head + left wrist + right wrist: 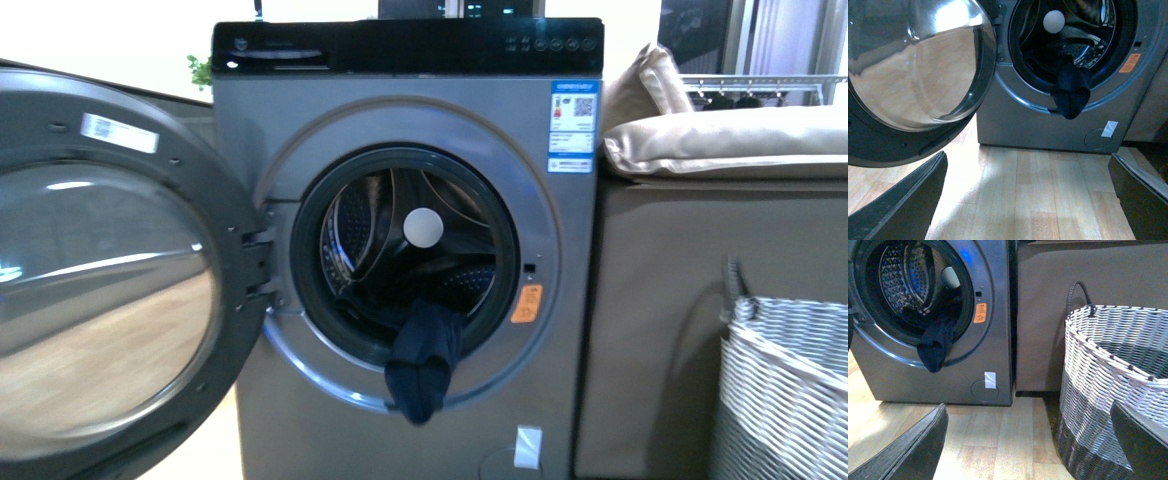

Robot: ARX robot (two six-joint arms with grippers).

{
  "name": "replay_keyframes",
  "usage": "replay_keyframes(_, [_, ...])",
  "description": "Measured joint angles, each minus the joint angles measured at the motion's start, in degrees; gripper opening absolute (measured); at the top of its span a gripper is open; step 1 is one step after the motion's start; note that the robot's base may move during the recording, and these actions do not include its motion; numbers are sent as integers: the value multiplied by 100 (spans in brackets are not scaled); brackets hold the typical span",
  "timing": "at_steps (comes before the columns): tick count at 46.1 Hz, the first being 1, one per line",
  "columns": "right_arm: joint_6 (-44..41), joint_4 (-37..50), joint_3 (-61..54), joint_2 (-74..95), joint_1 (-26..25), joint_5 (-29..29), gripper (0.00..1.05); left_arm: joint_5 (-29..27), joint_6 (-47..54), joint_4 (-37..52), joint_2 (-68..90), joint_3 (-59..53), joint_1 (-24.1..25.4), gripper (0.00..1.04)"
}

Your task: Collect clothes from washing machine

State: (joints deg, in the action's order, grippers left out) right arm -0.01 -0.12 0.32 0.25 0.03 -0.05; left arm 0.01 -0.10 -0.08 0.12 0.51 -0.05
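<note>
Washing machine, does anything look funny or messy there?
Yes. A dark navy garment droops out of the washing machine over the drum opening's lower rim, half inside, half dangling down the front. The door stands wide open.

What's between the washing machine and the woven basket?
Between the silver-grey washing machine and grey-and-white woven basket: only bare wooden floor, with a plain brown panel behind. The right wrist view shows it.

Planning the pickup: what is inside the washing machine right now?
Inside the washing machine, dark clothes lie at the drum's bottom, one end hanging over the rim. A white round thing shows above them. Anything beneath the clothes is hidden.
</note>
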Motion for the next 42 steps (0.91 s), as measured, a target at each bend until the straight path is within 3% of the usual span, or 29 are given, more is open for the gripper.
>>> replay_keyframes(42, [0, 0, 0, 0, 0, 2, 97, 0, 0, 0, 2, 0, 0, 98])
